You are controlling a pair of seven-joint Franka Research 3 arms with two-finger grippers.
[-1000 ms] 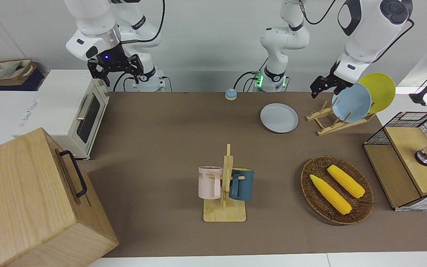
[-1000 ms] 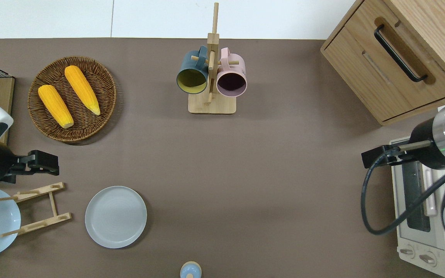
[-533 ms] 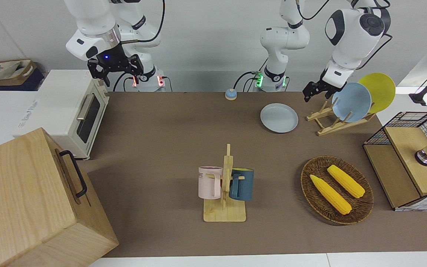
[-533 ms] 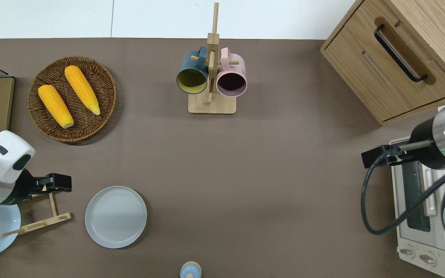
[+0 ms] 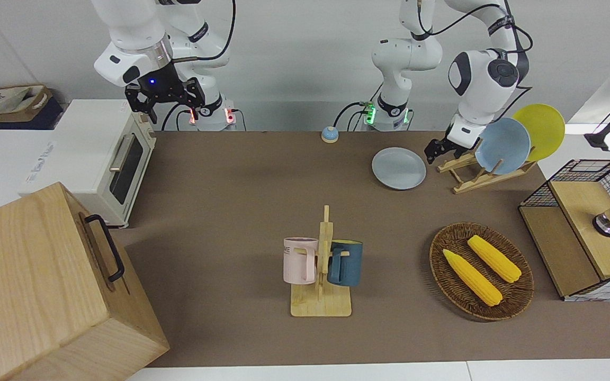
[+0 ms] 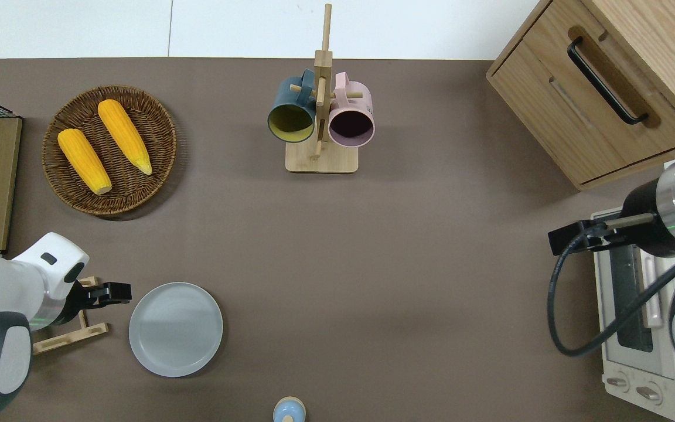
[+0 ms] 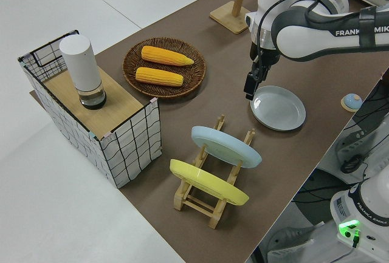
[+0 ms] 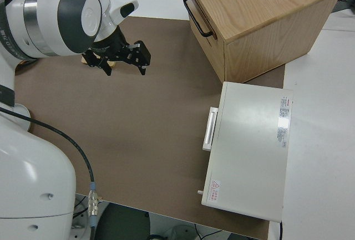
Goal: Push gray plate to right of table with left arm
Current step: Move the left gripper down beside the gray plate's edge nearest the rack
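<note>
While left tool (image 6: 116,290) flanks gray plate (image 6: 176,329) rim

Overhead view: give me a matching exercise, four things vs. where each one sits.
Things:
1. gray plate
2. corn cobs
3. mugs
4. left claw

Places:
A. hung on the wooden mug stand
B. in the wicker basket
C. flat on the table, near the robots
D. beside the gray plate's edge, toward the left arm's end of the table

Pairs: 1-C, 2-B, 3-A, 4-D
</note>
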